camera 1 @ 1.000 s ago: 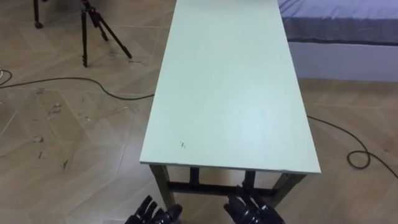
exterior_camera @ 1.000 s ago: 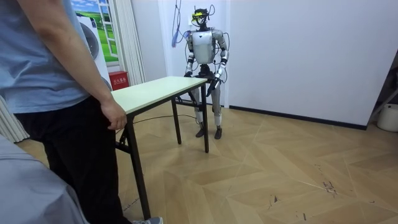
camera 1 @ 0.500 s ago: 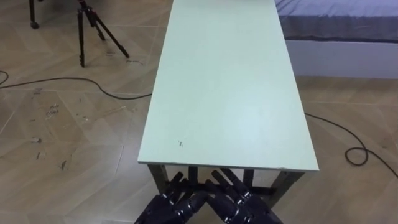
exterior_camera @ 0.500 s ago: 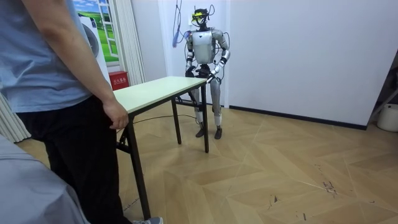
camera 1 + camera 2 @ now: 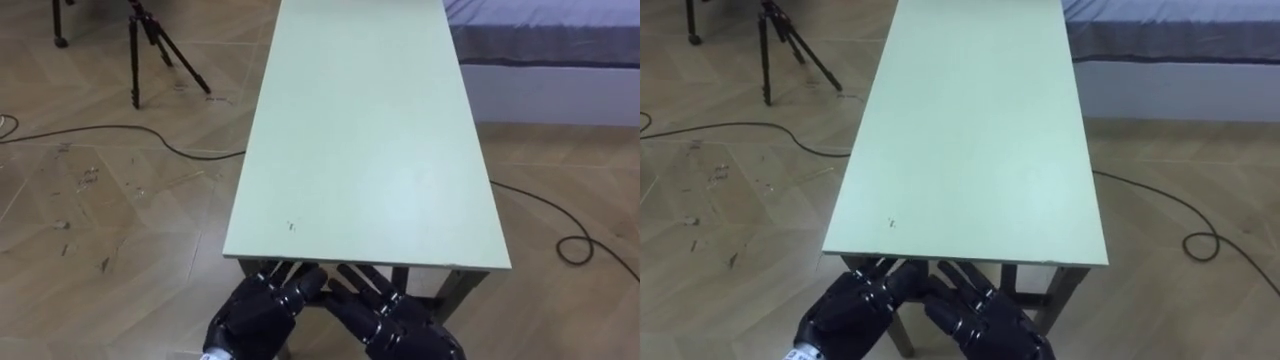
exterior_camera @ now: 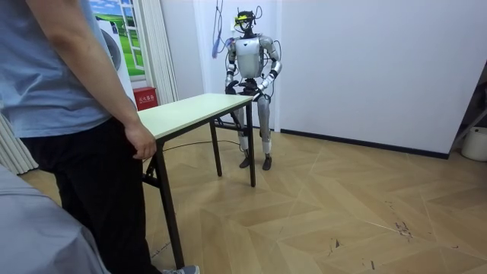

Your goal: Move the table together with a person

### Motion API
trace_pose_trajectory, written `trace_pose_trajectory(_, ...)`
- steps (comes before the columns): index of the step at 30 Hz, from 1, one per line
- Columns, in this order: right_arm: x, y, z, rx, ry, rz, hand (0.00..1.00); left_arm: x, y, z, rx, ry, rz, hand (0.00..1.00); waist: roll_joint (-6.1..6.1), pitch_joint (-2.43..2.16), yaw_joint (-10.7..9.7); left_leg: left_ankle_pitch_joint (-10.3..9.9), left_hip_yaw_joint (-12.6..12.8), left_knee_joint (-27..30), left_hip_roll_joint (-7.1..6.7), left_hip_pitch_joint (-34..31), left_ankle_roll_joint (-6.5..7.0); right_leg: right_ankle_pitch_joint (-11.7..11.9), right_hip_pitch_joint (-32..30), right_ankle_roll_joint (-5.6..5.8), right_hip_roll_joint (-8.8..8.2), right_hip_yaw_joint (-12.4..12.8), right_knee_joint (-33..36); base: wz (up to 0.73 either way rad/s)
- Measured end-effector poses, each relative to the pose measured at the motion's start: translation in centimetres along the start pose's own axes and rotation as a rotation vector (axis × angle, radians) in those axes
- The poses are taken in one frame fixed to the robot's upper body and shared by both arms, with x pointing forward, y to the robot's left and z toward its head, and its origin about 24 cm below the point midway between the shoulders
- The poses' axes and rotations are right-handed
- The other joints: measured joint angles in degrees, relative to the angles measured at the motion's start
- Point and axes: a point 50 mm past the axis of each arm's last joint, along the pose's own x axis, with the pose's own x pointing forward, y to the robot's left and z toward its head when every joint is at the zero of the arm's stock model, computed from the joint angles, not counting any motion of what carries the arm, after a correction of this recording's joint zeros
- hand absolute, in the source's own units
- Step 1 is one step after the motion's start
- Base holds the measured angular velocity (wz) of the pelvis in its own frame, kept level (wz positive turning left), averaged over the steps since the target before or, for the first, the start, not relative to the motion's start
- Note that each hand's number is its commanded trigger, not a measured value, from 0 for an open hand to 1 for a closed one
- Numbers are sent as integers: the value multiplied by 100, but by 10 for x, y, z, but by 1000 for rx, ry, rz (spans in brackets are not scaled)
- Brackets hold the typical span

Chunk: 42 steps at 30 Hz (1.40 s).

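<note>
Table [image 5: 370, 150], long and pale green on dark legs, runs from the robot's end straight toward twelve o'clock, with a bed [image 5: 545, 35] beside its far part at about one o'clock and a tripod [image 5: 150, 45] on the wooden floor [image 5: 100, 230] at eleven. In the room view a person [image 6: 61, 114] stands at the opposite short end, the person's hand [image 6: 141, 143] at the table's edge. Left hand [image 5: 255, 310] and right hand [image 5: 400, 322] sit side by side at six o'clock, fingers slightly bent and close together, tips reaching just under the near edge.
</note>
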Motion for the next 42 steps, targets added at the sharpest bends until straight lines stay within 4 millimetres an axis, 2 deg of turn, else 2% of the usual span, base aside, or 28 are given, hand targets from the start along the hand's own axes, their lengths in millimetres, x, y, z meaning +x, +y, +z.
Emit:
trace_pose_trajectory(4, 2, -1, 3, 2, -5, -19, 0, 0, 2, 2, -22, -6, 20, 0, 0, 1, -8, 0, -1, -3, 2, 40, 0, 0, 48, 0, 1, 1, 1, 0)
trace_pose_trajectory(8, 5, -1, 3, 74, -17, -42, 0, 6, 1, 4, -69, 12, 30, 0, -1, 4, 9, 0, 2, -4, 2, 97, 0, 0, 101, 0, -2, -5, -6, 0)
trace_pose_trajectory(11, 10, -3, 6, 71, -7, -50, 0, 12, 1, 8, -62, 23, 47, 0, -12, 18, 22, 0, 1, -5, 6, 139, 0, 4, 121, -7, 2, 4, 13, 0)
trace_pose_trajectory(17, 17, -2, 10, 181, -31, -80, 0, 18, -2, 12, -182, 27, 65, 0, 20, 42, 70, 1, 7, 0, 6, 162, 1, 1, 109, -14, 5, 49, 9, -2)
trace_pose_trajectory(24, 17, -7, 20, 260, -88, -140, 0, 21, -3, 12, -216, 42, 68, 0, 53, 30, 158, 2, 71, 1, 12, 191, 1, 17, 121, -28, 7, 72, 19, -3)
trace_pose_trajectory(28, 20, -6, 21, 299, -116, -158, 0, 22, -1, 11, -244, 37, 78, 0, 84, 29, 144, 2, 100, 0, 19, 204, 1, 22, 122, -35, 11, 81, 22, -5)
trace_pose_trajectory(35, 21, -11, 37, 418, -248, -231, 0, 25, -3, 8, -278, 28, 107, 0, 146, 17, 151, 2, 121, -2, 19, 215, 1, 22, 109, -36, 12, 98, 19, -1)
trace_pose_trajectory(42, 24, -12, 41, 462, -291, -277, 0, 29, -5, 7, -298, 29, 143, 0, 186, 4, 151, 2, 128, -4, 19, 247, 1, 22, 138, -36, 14, 115, 18, 0)
